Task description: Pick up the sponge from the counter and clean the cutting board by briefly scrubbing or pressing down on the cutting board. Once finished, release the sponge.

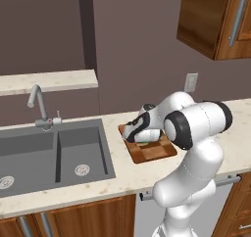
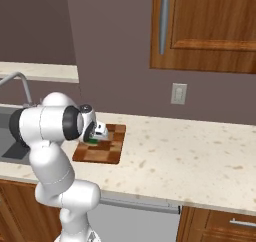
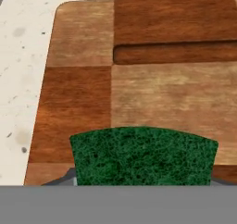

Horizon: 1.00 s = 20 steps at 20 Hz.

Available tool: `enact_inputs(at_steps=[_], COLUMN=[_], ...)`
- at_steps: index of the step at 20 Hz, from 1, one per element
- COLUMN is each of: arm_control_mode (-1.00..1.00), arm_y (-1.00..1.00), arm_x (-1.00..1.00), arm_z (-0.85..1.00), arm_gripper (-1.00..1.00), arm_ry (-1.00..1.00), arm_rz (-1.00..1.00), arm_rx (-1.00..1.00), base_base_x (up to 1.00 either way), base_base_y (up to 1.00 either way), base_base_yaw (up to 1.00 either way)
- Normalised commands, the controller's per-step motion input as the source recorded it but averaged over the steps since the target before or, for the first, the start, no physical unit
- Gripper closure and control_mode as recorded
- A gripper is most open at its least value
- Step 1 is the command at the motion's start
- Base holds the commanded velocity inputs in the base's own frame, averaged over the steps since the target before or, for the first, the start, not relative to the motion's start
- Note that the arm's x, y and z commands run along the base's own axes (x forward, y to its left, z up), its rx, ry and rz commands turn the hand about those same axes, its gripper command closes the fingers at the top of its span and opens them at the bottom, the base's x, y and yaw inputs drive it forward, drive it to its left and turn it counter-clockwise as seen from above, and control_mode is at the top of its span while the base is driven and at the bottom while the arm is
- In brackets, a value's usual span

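end effector: clamped on sponge | sponge over cutting board | readable writing: none

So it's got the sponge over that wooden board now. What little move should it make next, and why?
Probably press down and rub briefly. The gripper is shut on the sponge, which sits low over the cutting board; I can't tell if it touches. Scrubbing comes before letting go.
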Motion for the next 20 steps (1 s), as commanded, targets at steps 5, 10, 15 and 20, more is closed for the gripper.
enact_inputs(at_steps=[5, 10, 15, 20], arm_control_mode=[-1.0, -1.0, -1.0, -1.0], arm_y=[0.62, 0.03, 0.0, -0.66], arm_x=[0.0, -0.02, -0.03, 0.02], arm_z=[-0.26, -0.78, -0.63, 0.04], arm_gripper=[1.0, 1.0, 1.0, 1.0], arm_ry=[0.01, 0.0, 0.0, 0.0], arm_rz=[0.0, 0.0, 0.0, 0.0], arm_rx=[0.0, 0.0, 0.0, 0.01], base_base_x=[0.0, 0.0, 0.0, 0.0], base_base_y=[0.0, 0.0, 0.0, 0.0], base_base_yaw=[0.0, 0.0, 0.0, 0.0])
